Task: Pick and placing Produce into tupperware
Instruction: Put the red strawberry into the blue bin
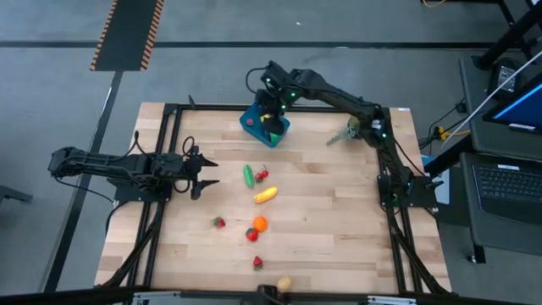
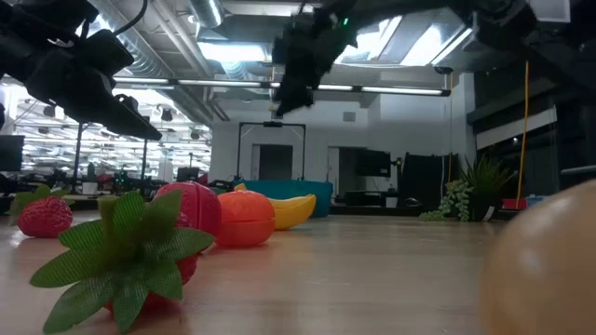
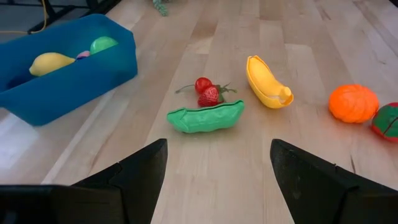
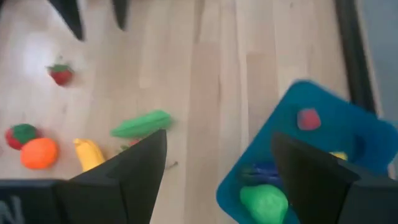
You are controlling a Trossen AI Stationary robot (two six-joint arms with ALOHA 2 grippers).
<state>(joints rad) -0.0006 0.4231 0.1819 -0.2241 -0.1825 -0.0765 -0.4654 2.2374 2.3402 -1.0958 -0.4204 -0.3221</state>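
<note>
Left gripper [image 1: 207,173] hovers left of table centre, jaws apart, empty. Green pea pod [image 3: 206,117] nearest, then red fruit pair [image 3: 208,93], banana [image 3: 267,89]. Blue tupperware [image 1: 252,118] far edge; right gripper [image 1: 271,114] above it, spread, empty. Advice: straddle pod's narrow width.

Bare bench [image 1: 339,220] lies open across the right of the frame, while the green pod [image 1: 248,175], banana [image 1: 265,195] and orange [image 1: 260,224] crowd the centre below the blue tupperware [image 1: 253,124].
</note>
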